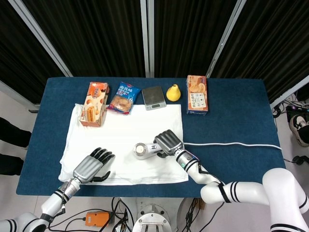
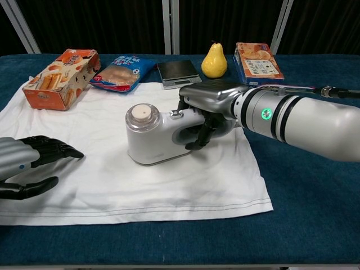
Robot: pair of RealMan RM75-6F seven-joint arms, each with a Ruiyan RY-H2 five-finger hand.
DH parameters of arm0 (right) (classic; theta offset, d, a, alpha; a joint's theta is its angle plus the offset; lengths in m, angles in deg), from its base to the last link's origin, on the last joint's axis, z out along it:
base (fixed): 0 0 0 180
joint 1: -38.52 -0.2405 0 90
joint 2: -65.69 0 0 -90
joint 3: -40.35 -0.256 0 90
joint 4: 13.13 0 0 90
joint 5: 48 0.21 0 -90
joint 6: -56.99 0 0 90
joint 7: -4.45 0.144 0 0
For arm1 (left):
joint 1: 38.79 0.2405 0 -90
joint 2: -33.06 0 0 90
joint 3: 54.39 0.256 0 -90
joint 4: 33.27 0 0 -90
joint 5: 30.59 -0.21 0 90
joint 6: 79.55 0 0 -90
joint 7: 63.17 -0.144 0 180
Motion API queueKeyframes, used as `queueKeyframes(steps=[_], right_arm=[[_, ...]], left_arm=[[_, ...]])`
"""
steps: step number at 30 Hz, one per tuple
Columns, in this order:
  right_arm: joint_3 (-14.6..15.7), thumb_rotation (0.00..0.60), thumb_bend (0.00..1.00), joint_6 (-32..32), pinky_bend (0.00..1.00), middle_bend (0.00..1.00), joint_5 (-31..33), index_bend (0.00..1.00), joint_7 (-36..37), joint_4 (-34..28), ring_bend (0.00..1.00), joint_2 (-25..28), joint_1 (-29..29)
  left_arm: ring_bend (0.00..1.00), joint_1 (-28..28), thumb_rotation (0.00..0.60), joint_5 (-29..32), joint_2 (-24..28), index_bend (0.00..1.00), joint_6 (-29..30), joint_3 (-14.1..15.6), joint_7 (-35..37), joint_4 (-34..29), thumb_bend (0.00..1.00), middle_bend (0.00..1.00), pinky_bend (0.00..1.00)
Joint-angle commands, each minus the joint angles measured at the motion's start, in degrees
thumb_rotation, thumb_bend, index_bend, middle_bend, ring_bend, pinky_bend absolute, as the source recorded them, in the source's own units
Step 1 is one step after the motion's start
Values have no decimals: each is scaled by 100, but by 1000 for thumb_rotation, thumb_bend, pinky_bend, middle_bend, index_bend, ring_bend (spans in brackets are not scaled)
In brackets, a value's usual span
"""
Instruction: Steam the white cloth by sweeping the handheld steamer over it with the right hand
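Note:
The white cloth (image 1: 104, 137) (image 2: 107, 129) lies flat on the blue table. The white handheld steamer (image 1: 145, 150) (image 2: 152, 138) rests on the cloth's near-right part, and my right hand (image 1: 168, 142) (image 2: 208, 109) grips its handle. Its white cord (image 1: 231, 144) trails right across the table. My left hand (image 1: 91, 165) (image 2: 28, 164) rests on the cloth's near-left corner, fingers apart and holding nothing.
Along the far edge stand an orange snack box (image 1: 94, 103) (image 2: 59, 77), a blue snack bag (image 1: 124, 97) (image 2: 121, 70), a small scale (image 1: 153, 97) (image 2: 178, 73), a yellow pear (image 1: 173, 92) (image 2: 214, 60) and another box (image 1: 197, 94) (image 2: 257, 62).

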Motion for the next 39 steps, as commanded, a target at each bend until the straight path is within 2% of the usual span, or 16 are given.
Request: queueKeyframes(steps=[1,11,19,23,28,33,39], right_arm=[[48,600,535,44,696,936,27,1000,-47,44,938,20,55],[117,600,534,228,696,937,125,1000,6,-149,938,515,396],[137,600,535,255,696,937,224,1000,266,70,938,863,685],[68,600,535,354,696,937,40,1000,613,-32,938,1102,865],[-133,600,535,321,696,937,-359,1000,1152,-465,938,1293,906],[-352,600,534,89,696,936,-331,1000,1066,-373,938,915,598],[-476,600,535,19,696,937,-25,1000,421,263,938,-96,126]], left_arm=[[0,0,0,5,-2,62,5,2,10,4,343,75,0],[0,-14,0,36,-16,63,-12,17,46,55,343,76,0],[0,-17,0,8,-27,63,16,34,56,80,343,75,0],[0,-18,0,-5,-25,63,45,31,75,82,343,75,0],[0,-24,0,-7,-12,62,51,33,71,76,343,75,0],[0,-22,0,13,-3,62,51,35,45,59,343,75,0],[0,-23,0,27,2,63,55,36,8,40,343,76,0]])
